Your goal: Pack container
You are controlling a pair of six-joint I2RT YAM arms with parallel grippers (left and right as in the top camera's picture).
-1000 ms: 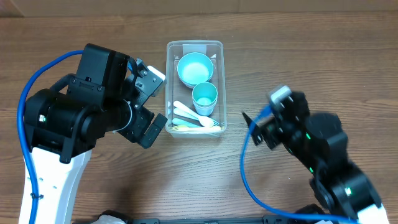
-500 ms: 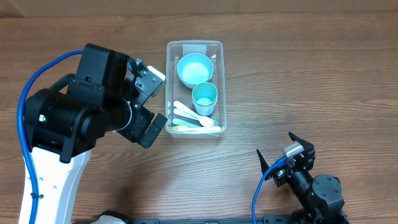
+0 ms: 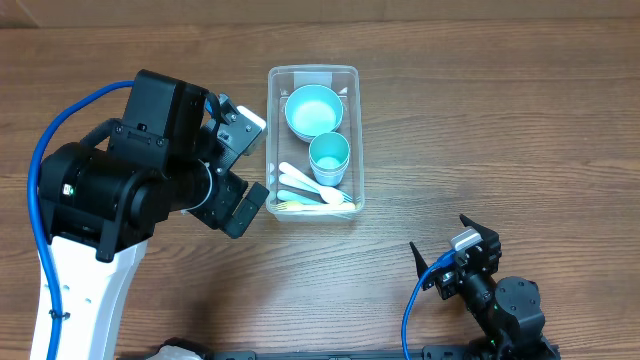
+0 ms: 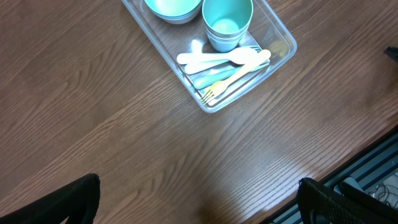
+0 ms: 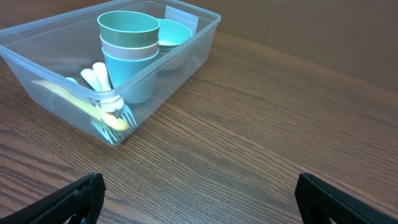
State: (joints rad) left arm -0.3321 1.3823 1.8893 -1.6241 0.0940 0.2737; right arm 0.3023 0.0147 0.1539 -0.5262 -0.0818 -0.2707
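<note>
Overhead, the clear rectangular plastic container (image 3: 355,150) sits on the wooden table (image 3: 500,110), toward the far middle. It holds a round teal bowl (image 3: 313,110) at its far end, a stack of teal cups (image 3: 329,157) in the middle, and white spoons (image 3: 305,180) with a yellow fork (image 3: 310,205) at the near end. The left gripper (image 3: 255,165) hangs high above the table, well above the container's walls, jaws spread wide and holding nothing. The right gripper (image 3: 437,232) is well apart, low by the table's near edge — also spread wide and empty. Nothing loose shows on the table, so the packing looks done and the arms seem to be at the retiring step. No lid is in view. The next move, I judge, calls for lowering the left arm and drawing it back toward the near edge — without nudging the container's wall.
</note>
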